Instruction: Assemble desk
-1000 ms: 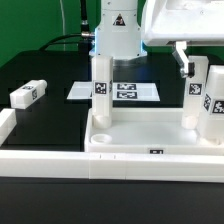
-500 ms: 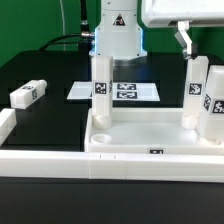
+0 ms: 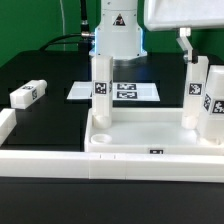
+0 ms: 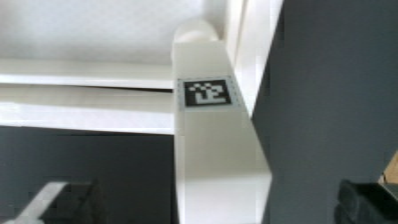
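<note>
Gripper (image 3: 185,48): above the top of the edge leg (image 3: 195,95) and clear of it, toward the near corner of the tabletop on the exterior view's right. Jaws spread wide, nothing held.

Exterior view: only one slim finger in sight below the white hand body, so spread not readable there. Wrist view: fingertips (image 4: 45,203) low in both corners of the frame, well apart, edge leg (image 4: 214,150) between them and touching neither.

Wrist view only:
- Close look at one tag (image 4: 208,93) on the leg's face, a crisp black square with a white blocky pattern.
- White rim of the tabletop (image 4: 89,95) behind the leg, dark table beside it.

Exterior view only, the whole layout:
- Tabletop (image 3: 150,140) hollow side up by the table's near edge, cut off at the exterior view's right.
- Far-left leg (image 3: 100,85) upright in its corner recess.
- Right leg upright; edge leg (image 3: 214,105) upright just beside it, partly out of frame.
- Loose leg (image 3: 28,93) on its side near the table's edge on the exterior view's left, well apart from the tabletop.
- Marker board (image 3: 115,92) flat toward the far edge, behind the far-left leg.
- Border wall (image 3: 45,162) along the near edge.

Labels: square black-and-white tags on every leg and on the marker board. Patterns only, too small to make out from the exterior view.
</note>
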Robot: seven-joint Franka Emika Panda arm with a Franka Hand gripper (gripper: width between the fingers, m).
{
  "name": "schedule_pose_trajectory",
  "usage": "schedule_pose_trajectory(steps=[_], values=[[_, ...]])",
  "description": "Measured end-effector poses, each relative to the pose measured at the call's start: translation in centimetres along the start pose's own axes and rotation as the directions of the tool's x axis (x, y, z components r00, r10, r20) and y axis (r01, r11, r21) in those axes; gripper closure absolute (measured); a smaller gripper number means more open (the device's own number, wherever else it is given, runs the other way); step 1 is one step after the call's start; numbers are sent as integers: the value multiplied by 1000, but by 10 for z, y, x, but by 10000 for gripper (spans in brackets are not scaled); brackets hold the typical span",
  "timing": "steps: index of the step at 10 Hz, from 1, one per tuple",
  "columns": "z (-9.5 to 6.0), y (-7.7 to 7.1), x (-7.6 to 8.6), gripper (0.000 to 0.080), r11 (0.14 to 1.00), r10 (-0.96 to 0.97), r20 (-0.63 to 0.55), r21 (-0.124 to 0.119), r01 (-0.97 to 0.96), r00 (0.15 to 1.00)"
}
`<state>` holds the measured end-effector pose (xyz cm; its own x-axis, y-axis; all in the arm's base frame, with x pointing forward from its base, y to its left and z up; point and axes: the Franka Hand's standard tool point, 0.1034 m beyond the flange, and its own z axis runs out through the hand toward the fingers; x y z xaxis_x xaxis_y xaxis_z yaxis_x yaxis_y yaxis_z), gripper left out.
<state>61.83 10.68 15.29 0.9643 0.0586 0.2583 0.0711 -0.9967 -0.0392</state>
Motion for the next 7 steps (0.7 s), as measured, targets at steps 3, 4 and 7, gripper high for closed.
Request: schedule_pose_trajectory(steps=[3, 4, 7], values=[[6, -4, -1, 150, 1000, 1, 233, 9, -3, 972], [8, -3, -1, 150, 1000, 0, 292, 9, -3, 956], [20, 4, 2, 150, 1000, 7, 307, 0, -7, 952]])
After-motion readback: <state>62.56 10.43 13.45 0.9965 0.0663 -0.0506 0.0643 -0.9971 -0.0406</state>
